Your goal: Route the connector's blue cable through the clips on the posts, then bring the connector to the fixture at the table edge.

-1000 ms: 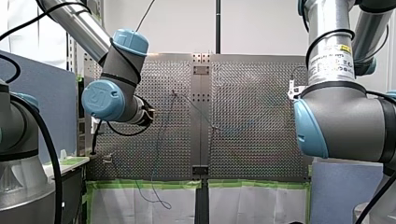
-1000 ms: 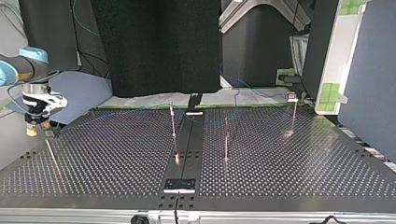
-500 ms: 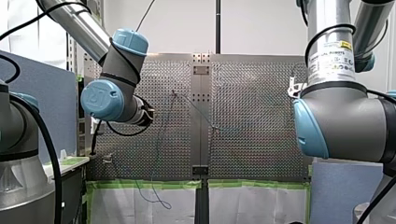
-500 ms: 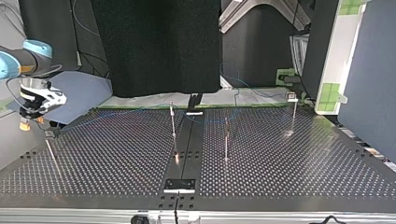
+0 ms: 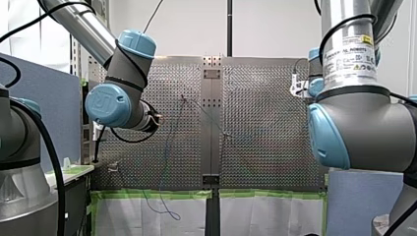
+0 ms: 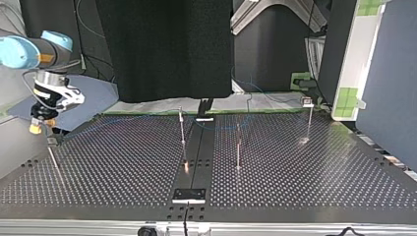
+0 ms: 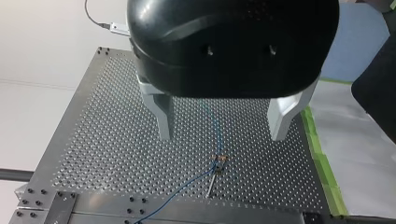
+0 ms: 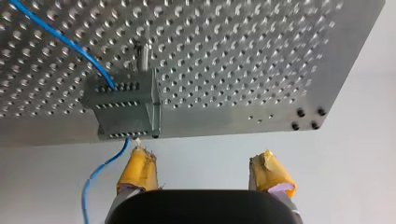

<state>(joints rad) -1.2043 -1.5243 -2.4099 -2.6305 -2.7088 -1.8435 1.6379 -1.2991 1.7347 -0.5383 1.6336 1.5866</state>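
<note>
1. Progress: you can judge the task near complete. The blue cable (image 8: 70, 43) runs through the clip (image 7: 219, 161) on the post under my left gripper (image 7: 222, 135).
2. Connector (image 8: 116, 95): a grey block on the cable's end. It appears seated in the fixture (image 8: 133, 123) at the table (image 8: 233, 56) edge.
3. Left gripper: metal fingers apart, empty.
4. Right gripper (image 8: 201, 156): yellow pads apart, holding nothing, near the fixture.

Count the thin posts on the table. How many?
4, by the top view: one post at the far left, one just left of the middle strip, one just right of it, one at the far right. More may be hidden.
</note>
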